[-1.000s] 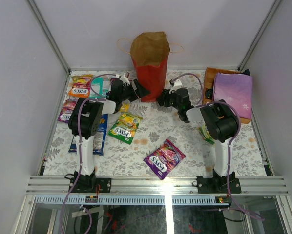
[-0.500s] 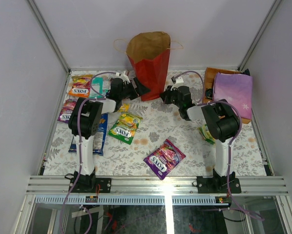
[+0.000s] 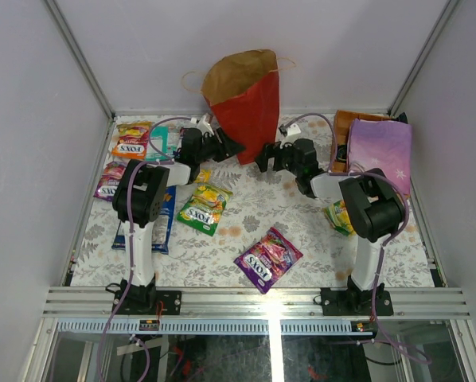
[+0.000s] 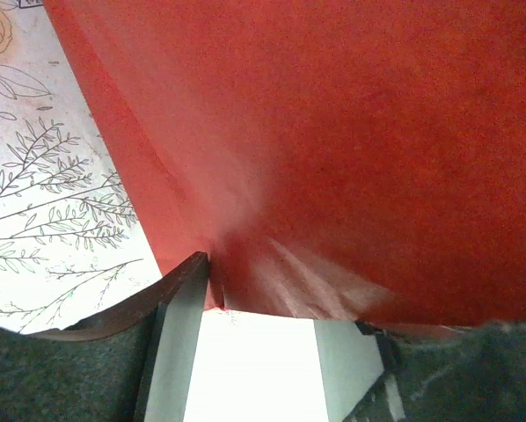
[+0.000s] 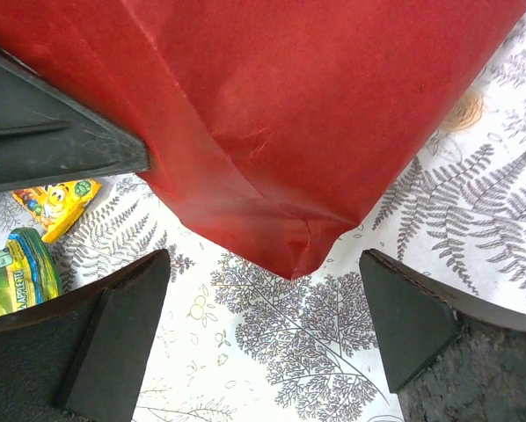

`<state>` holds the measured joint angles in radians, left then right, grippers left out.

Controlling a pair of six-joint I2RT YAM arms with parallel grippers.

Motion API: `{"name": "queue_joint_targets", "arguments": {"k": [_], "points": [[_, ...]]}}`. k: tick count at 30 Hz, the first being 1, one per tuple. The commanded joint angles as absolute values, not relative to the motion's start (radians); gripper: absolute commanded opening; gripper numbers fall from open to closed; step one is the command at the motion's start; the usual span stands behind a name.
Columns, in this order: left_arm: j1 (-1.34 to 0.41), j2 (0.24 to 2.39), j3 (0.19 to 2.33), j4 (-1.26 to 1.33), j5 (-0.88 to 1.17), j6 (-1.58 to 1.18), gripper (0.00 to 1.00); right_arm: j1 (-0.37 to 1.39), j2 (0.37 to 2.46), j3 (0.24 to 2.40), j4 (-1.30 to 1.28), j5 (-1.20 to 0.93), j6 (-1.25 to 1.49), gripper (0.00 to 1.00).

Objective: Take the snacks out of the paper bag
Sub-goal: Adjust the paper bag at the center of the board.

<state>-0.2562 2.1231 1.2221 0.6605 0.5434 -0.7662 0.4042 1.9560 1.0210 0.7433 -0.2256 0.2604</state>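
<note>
Tilting away from upright, the paper bag (image 3: 250, 99) leans at the back of the worktop (image 3: 317, 247) with its brown mouth swung up and to the left and its red lower end pointing down between the two arms. The left hand (image 3: 228, 146) reaches in low on the bag's left side. In its wrist view the fingers stand only partly apart, with the bag's bottom fold creased at their tips, so it seems to be pinching that fold, though the view is too close to be sure. That hold would explain why the bag stays tipped rather than falling flat. The right hand (image 3: 263, 159) sits just beside the bag's lowest corner with its fingers spread wide and nothing between them, the corner hanging a little ahead of the gap. It is probably placed there to catch the base so the bag can be upended. Several snacks already lie on the worktop: a purple packet (image 3: 267, 259) near the front, a green packet (image 3: 204, 205) by the left arm, and an orange packet (image 3: 130, 141) at the far left. Nothing shows inside the bag's mouth from above.
</note>
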Motion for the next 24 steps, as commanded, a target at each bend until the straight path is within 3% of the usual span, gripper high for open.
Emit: {"name": "queue_joint_targets", "arguments": {"k": [1, 11, 21, 24], "points": [[-0.254, 2.097, 1.235, 0.766, 0.560, -0.814, 0.45, 0.410, 1.887, 1.003, 0.792, -0.199, 0.167, 0.95], [-0.240, 2.093, 1.253, 0.762, 0.574, -0.853, 0.43, 0.408, 1.919, 0.993, 0.890, -0.267, -0.066, 0.91], [-0.180, 2.138, 1.211, 0.942, 0.640, -1.038, 0.39, 0.408, 2.008, 0.701, 1.614, -0.312, -0.499, 0.99], [-0.175, 2.138, 1.213, 0.938, 0.647, -1.034, 0.39, 0.410, 2.027, 0.700, 1.621, -0.355, -0.599, 0.97]]}}
